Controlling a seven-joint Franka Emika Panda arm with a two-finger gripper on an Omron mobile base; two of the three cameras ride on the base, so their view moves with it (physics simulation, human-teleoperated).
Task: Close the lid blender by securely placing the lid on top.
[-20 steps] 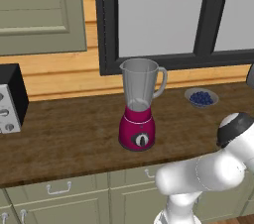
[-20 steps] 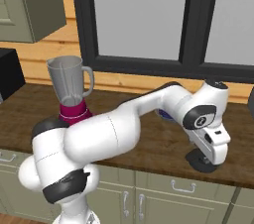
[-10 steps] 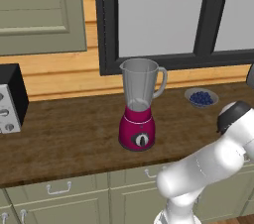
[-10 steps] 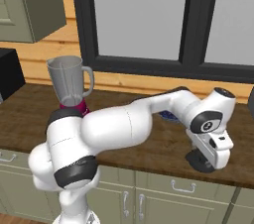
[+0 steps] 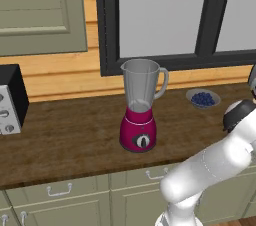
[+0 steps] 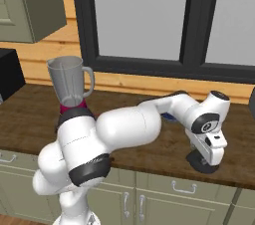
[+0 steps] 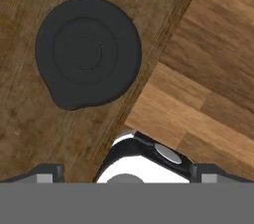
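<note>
Gripper (image 7: 127, 173) hovers wide open, holding nothing, above the flat round black lid (image 7: 88, 52) near the wooden tabletop's (image 7: 30, 134) edge.

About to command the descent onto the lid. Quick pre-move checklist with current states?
1. Lid located: ok, flat on the counter near its front edge.
2. Lid clear of other things: ok, nothing touches it in the hand view.
3. Gripper empty and open: ok, tips wide apart, nothing between them.
4. Gripper centred over lid: not ok, lid sits off toward the upper left of the hand view.
5. Blender jar mouth free: ok, open and upright.
6. Bowl of blueberries off the carry path: cannot tell.
</note>
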